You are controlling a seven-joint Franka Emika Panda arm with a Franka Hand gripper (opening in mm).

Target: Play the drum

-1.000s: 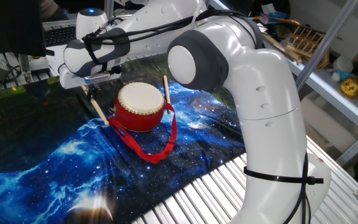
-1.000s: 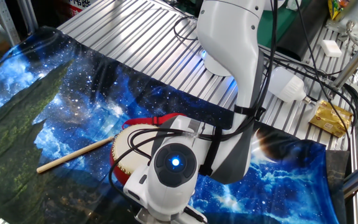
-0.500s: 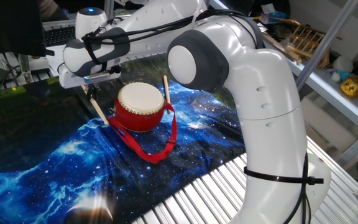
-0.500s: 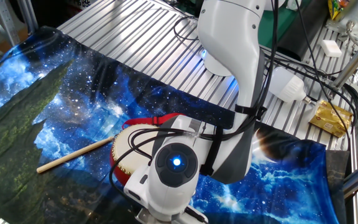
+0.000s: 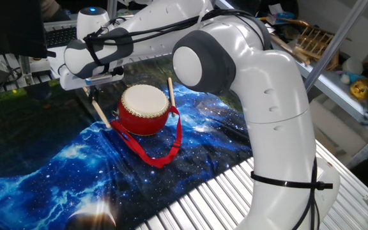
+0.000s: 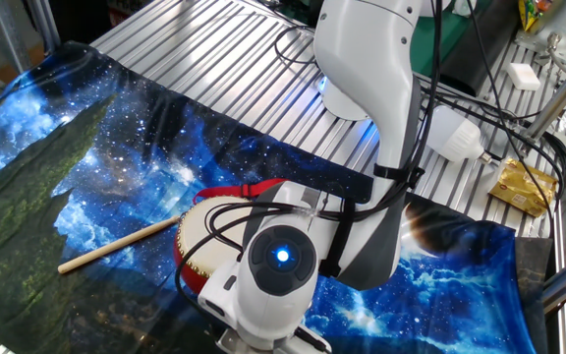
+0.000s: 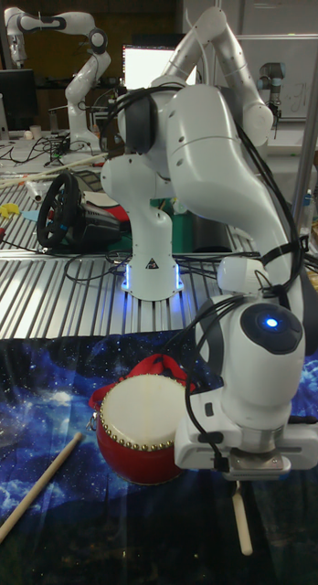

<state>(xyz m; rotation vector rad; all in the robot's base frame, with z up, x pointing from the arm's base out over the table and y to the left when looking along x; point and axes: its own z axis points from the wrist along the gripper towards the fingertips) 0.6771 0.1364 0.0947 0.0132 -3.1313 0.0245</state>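
Observation:
The drum [image 5: 144, 110] is red with a cream skin and sits on the star-print cloth; it also shows in the other fixed view as the drum [image 6: 195, 239] and in the tall view as the drum [image 7: 141, 428]. Its red ribbon strap [image 5: 163, 152] trails toward the front. My gripper [image 5: 90, 90] hovers just left of the drum, shut on a thin wooden stick [image 5: 100, 112] whose lower end slants down to the cloth. From the tall view the gripper [image 7: 239, 480] stands right of the drum with the stick [image 7: 241, 519] poking out below. My wrist hides the fingers in the other fixed view.
A second wooden stick [image 5: 170, 93] lies beside the drum on the far side; it is the stick [image 6: 116, 246] on the cloth and the stick [image 7: 37, 489]. Ribbed metal tabletop [image 6: 204, 59] surrounds the cloth. The arm's base [image 7: 150, 265] stands to the front right of the drum.

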